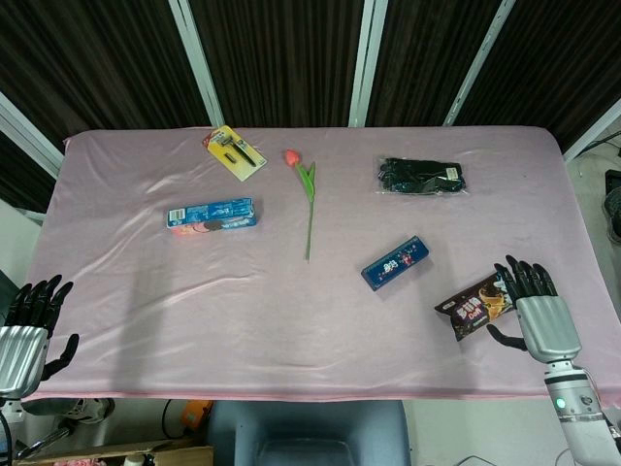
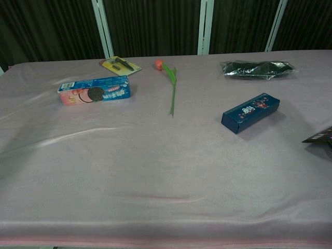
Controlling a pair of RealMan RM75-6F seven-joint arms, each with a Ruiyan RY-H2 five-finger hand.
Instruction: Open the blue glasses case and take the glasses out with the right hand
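blue case (image 1: 396, 262): closed, lying flat and skewed on the pink desk (image 1: 291, 320), right of centre, apart from everything else. printed top face up; no hinge or seam can be made out from either view.

right hand (image 1: 532, 303): at the desk's near right corner, fingers spread, holding nothing; well apart from the case.

snack pack (image 1: 473, 305): dark wrapper, just beside the right hand's fingers, between the hand and the case. risk: a straight reach for the case may catch or drag this pack, or the fingers may close on it instead.

risk, case: light box on smooth cloth; a one-sided push probably slides or spins it rather than opening it. opening edge unknown, so prying on the wrong side would likely fail or tip it.

left hand (image 1: 31, 320): near left corner, fingers apart, empty; far from the case, so not placed to brace it.

tulip (image 1: 309, 199): mid-desk, left of the case.

cookie box (image 1: 211, 214): left half.

black bag (image 1: 421, 176): behind the case.

yellow card (image 1: 234, 152): far edge.
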